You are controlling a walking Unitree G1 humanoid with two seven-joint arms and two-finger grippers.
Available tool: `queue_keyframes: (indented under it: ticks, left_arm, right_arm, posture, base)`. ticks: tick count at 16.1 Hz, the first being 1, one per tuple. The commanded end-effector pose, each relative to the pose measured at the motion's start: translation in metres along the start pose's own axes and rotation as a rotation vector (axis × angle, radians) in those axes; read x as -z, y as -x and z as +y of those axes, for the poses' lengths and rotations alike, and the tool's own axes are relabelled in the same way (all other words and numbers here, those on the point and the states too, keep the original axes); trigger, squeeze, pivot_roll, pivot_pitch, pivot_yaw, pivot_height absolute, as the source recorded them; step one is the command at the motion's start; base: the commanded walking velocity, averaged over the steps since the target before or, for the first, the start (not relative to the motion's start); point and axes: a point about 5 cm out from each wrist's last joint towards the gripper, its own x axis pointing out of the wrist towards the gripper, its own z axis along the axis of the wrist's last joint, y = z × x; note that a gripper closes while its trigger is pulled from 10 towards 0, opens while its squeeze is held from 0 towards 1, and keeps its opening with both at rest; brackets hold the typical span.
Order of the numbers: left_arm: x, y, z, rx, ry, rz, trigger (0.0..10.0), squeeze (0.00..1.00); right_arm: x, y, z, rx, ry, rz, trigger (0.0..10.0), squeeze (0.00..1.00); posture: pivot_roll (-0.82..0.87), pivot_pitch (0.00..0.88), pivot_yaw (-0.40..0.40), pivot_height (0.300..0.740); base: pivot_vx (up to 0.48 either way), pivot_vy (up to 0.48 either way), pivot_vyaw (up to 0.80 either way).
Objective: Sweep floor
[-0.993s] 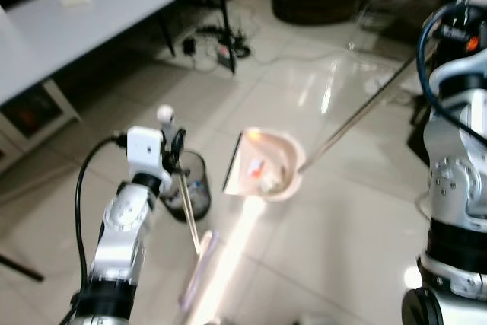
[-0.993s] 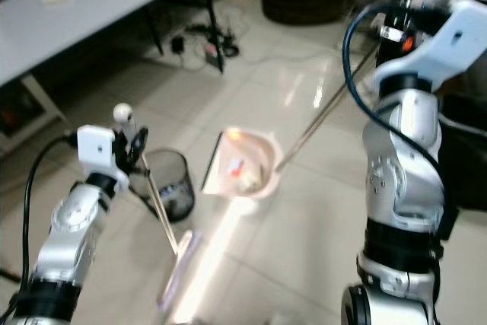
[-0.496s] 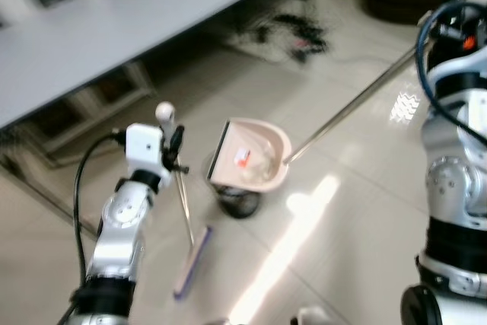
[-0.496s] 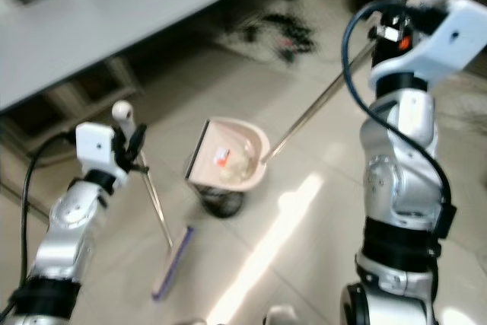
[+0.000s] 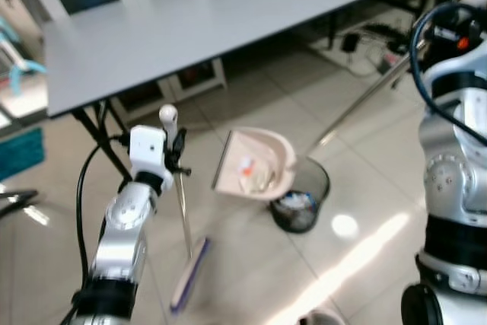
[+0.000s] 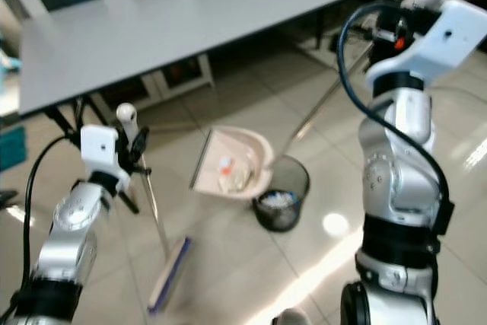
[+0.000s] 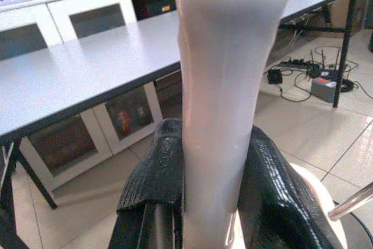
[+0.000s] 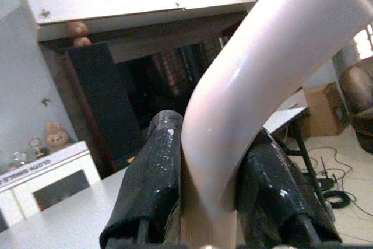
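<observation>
Left eye view: debris-filled dustpan [image 5: 255,165] above littered bin [image 5: 300,199].

Home living room, long grey table [image 5: 190,28] upper left, white cabinets [image 7: 64,10], brown sofa [image 8: 355,94], tiled floor [image 5: 251,264]

Left gripper [image 5: 176,159] clamps broom [image 5: 185,226]; pink dustpan [image 5: 255,164] — holding debris — hangs beside wastebasket [image 5: 300,195].

A long grey table [image 5: 228,13] stands over glossy pale floor tiles [image 5: 251,264], white cabinets [image 7: 70,16] behind.
</observation>
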Motion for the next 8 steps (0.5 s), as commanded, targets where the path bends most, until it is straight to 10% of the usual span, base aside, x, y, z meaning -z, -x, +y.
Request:
queue_keyframes:
  ticks: [1,4,8]
  left_arm:
    - [-0.0097,-0.0020,0.0039,-0.003,-0.017,-0.038,10.0,0.00]
    - [-0.0090,-0.0018,0.0028,0.007,-0.014,-0.030,10.0,0.00]
    - [-0.0084,-0.0019,0.0003,0.018,-0.017,-0.028,10.0,0.00]
  right_arm:
    - [-0.0137,-0.0019,0.0014,0.003,-0.012,-0.064,10.0,0.00]
    - [-0.0136,-0.0011,0.0005,0.012,-0.023,-0.064,10.0,0.00]
    - [-0.0147,0.0012,-0.0032,0.023,-0.025,-0.062,10.0,0.00]
  posture:
    - [-0.03,0.065,0.116,0.740]
    - [-0.03,0.068,0.118,0.740]
    - [-0.04,0.073,0.122,0.740]
  base:
    - [0.450,0.000,0.00]
    - [0.397,0.000,0.00]
    - [0.364,0.000,-0.80]
